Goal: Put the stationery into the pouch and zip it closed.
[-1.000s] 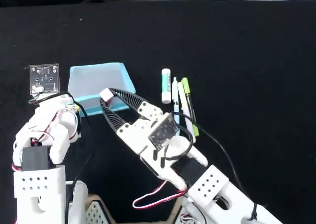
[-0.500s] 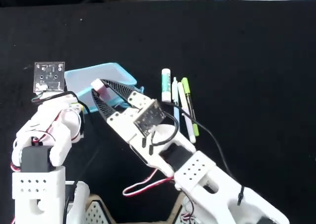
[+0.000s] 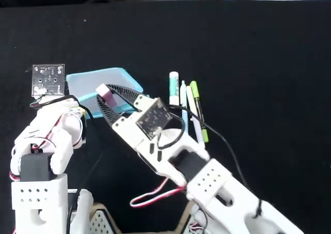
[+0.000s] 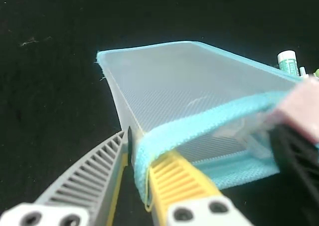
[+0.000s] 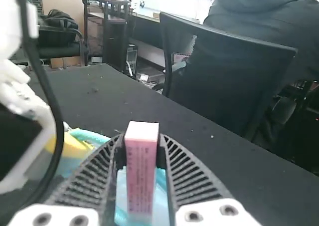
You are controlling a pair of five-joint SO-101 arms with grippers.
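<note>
The light-blue mesh pouch point(image 3: 95, 84) lies at the left of the table. My left gripper point(image 4: 132, 136) is shut on its teal zipper edge point(image 4: 199, 123), which it holds raised. My right gripper point(image 3: 103, 94) is shut on a pink eraser point(image 3: 105, 92) just over the pouch's near edge; the eraser point(image 5: 140, 176) stands upright between the black fingers point(image 5: 182, 178). That eraser point(image 4: 299, 106) also appears by the pouch's rim in the left wrist view. A glue stick point(image 3: 174, 89), a blue-white pen point(image 3: 183, 100), a white pen point(image 3: 193, 115) and a green pen point(image 3: 198, 107) lie side by side right of the pouch.
The table is covered in black cloth point(image 3: 258, 63). The right arm point(image 3: 170, 151) crosses diagonally from the front right, with its cable point(image 3: 227, 151) lying over the pens' near ends. A chair point(image 5: 234, 81) and a seated person are in the room behind.
My right gripper has carried the eraser left and farther back, over the pouch's near edge. The left gripper has raised and tilted the pouch.
</note>
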